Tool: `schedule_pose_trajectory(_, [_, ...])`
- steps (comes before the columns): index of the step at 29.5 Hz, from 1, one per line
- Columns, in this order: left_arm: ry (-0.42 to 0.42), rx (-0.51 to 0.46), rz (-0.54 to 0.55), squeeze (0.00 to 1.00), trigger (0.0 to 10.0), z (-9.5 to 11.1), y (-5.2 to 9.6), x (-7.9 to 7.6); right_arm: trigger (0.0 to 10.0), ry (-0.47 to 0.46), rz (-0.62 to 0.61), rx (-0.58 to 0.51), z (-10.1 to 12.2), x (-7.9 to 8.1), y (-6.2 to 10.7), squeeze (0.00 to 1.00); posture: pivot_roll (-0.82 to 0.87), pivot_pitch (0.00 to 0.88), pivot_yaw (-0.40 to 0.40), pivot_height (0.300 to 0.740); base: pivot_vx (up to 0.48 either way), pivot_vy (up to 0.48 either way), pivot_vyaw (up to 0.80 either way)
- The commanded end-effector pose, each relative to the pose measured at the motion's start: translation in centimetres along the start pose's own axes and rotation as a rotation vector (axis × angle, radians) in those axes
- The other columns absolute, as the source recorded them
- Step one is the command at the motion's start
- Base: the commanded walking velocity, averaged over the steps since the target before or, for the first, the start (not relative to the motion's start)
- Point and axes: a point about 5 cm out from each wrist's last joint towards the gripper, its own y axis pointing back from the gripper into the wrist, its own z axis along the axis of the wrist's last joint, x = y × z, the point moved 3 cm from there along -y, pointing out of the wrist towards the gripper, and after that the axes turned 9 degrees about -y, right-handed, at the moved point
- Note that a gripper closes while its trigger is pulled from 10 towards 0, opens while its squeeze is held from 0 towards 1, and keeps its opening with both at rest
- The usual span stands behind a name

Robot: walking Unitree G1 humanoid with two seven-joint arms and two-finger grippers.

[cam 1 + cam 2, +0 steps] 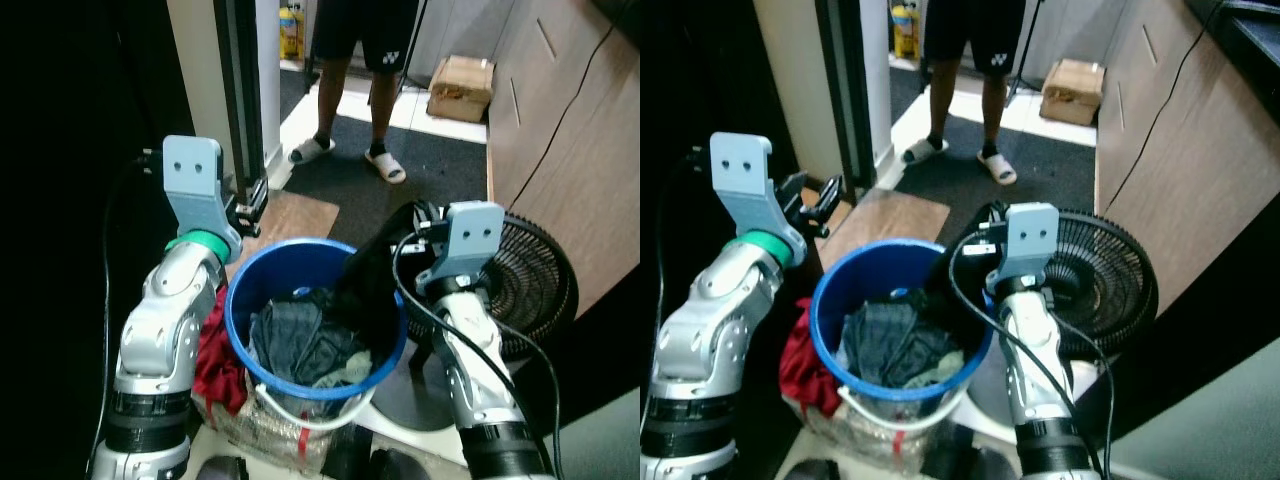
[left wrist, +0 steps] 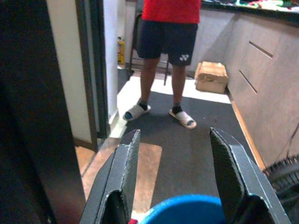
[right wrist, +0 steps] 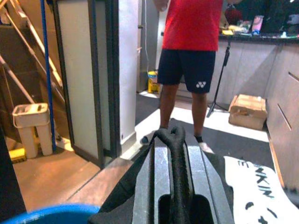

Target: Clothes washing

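Black cloth garment (image 1: pixel 372 290) hangs from your right gripper (image 3: pixel 174 140), whose fingers are pressed together on a fold of it, and it drapes over the right rim of the round blue plastic bucket (image 1: pixel 262 272), which holds crumpled dark denim clothes (image 1: pixel 300 340). Your left gripper (image 2: pixel 175 179) hovers above the bucket's far left rim with its fingers spread and nothing between them. You can see a red cloth (image 1: pixel 218 360) bunched against the bucket's left side, a black floor fan (image 1: pixel 535 280) to its right, and a person in white sandals (image 1: pixel 350 60) standing beyond on the dark mat
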Motion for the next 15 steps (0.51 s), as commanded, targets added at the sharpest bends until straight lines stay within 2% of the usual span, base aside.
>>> schedule_pose_trajectory(1, [-0.016, 0.015, 0.005, 0.0, 10.0, -0.52, -0.04, 0.03, 10.0, 0.001, -0.01, -0.001, -0.21, -0.17, 0.14, 0.0, 0.1, 0.0, -0.019, 0.695, 0.0, 0.0, 0.0])
schedule_pose_trajectory(10, [-0.022, 0.021, 0.014, 0.0, 10.0, -0.73, -0.16, 0.11, 10.0, -0.003, -0.016, -0.002, -0.32, -0.18, 0.18, 0.0, 0.1, 0.0, -0.019, 0.735, 0.0, 0.0, 0.0])
schedule_pose_trajectory(15, [-0.022, 0.022, 0.015, 0.0, 10.0, -0.76, -0.19, 0.13, 10.0, -0.003, -0.018, -0.002, -0.32, -0.17, 0.18, 0.0, 0.1, 0.0, -0.019, 0.74, 0.0, 0.0, 0.0])
